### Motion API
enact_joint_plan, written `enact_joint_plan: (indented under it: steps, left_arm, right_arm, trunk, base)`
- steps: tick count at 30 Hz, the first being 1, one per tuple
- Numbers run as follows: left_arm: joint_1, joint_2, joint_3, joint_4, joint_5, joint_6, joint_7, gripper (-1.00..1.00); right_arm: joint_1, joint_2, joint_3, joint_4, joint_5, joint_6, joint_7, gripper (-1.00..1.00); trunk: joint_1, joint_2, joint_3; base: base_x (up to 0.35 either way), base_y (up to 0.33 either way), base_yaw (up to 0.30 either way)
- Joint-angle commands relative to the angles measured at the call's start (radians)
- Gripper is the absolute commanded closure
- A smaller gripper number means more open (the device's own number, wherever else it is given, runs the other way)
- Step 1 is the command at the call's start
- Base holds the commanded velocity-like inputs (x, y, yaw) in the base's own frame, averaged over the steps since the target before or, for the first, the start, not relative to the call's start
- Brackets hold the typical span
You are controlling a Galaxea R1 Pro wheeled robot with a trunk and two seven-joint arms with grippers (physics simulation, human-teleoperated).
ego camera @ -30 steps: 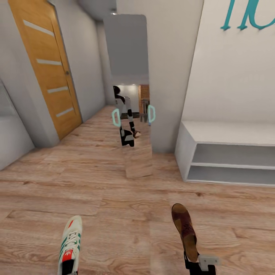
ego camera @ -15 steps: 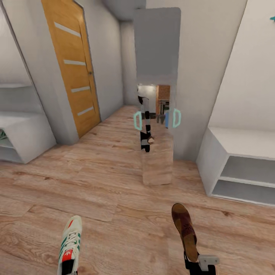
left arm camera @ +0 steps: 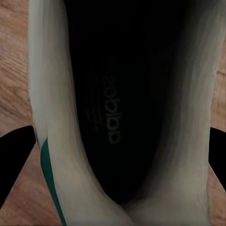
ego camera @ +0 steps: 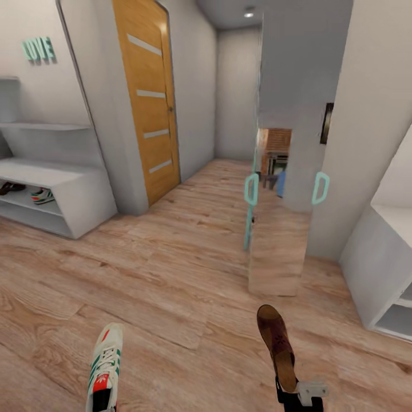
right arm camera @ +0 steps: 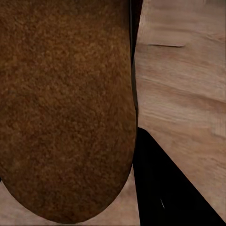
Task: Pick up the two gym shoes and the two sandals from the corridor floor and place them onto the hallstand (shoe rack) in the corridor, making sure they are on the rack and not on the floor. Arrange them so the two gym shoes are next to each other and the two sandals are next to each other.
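Left claw (left arm camera: 113, 183) clenched on sneaker (ego camera: 105, 366), black fingers (left arm camera: 14, 160) pressing either side of the heel; toe aimed ahead over the floor (ego camera: 171, 286). Right claw (ego camera: 297, 395) grasping sandal (ego camera: 277, 346) at the heel, long axis forward, toe tilted slightly left. Rack (ego camera: 74, 200) at far left, second sneaker (ego camera: 43, 196) on its shelf.

The light grey hallstand with open shelves (ego camera: 57, 197) at far left is cut by the picture's edge; the white sneaker (ego camera: 42, 195) and dark shoe (ego camera: 10, 187) on its shelf are small but can be made out. A second grey unit (ego camera: 380, 269) at right is cropped. The near white gym shoe's (ego camera: 105, 366) heel runs off the bottom edge.
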Motion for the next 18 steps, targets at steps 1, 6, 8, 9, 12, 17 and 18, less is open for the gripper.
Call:
enact_joint_plan:
  steps: [1, 6, 8, 9, 12, 17, 18]
  left_arm:
    - [-0.001, -0.001, 0.009, 0.000, -0.003, -0.002, -0.008, 1.00]
    - [-0.001, -0.001, 0.009, 0.001, -0.003, -0.002, -0.008, 1.00]
    - [-0.001, -0.001, 0.009, 0.001, -0.003, -0.002, -0.008, 1.00]
    - [-0.001, -0.001, 0.009, 0.001, -0.003, -0.002, -0.008, 1.00]
    - [-0.001, -0.001, 0.009, 0.001, -0.003, -0.002, -0.008, 1.00]
    - [-0.001, -0.001, 0.009, 0.001, -0.003, -0.002, -0.008, 1.00]
    - [-0.001, -0.001, 0.009, 0.001, -0.003, -0.002, -0.008, 1.00]
  right_arm:
    - [0.000, 0.000, 0.004, 0.000, -0.001, -0.002, -0.006, 1.00]
    - [0.000, 0.000, 0.004, 0.000, -0.001, -0.002, -0.006, 1.00]
    - [0.000, 0.000, 0.004, 0.000, -0.001, -0.002, -0.006, 1.00]
    - [0.000, 0.000, 0.004, 0.000, -0.001, -0.002, -0.006, 1.00]
    - [0.000, 0.000, 0.004, 0.000, -0.001, -0.002, -0.006, 1.00]
    - [0.000, 0.000, 0.004, 0.000, -0.001, -0.002, -0.006, 1.00]
    - [0.000, 0.000, 0.004, 0.000, -0.001, -0.002, -0.006, 1.00]
  trunk:
    - [0.000, 0.000, -0.001]
    - [0.000, 0.000, -0.001]
    - [0.000, 0.000, -0.001]
    - [0.000, 0.000, -0.001]
    - [0.000, 0.000, -0.001]
    - [0.000, 0.000, -0.001]
    - [0.000, 0.000, -0.001]
  base:
    - [0.279, 0.213, 0.281]
    - [0.279, 0.213, 0.281]
    - [0.279, 0.214, 0.281]
    - [0.279, 0.214, 0.281]
    - [0.279, 0.214, 0.281]
    - [0.279, 0.214, 0.281]
    - [0.279, 0.214, 0.281]
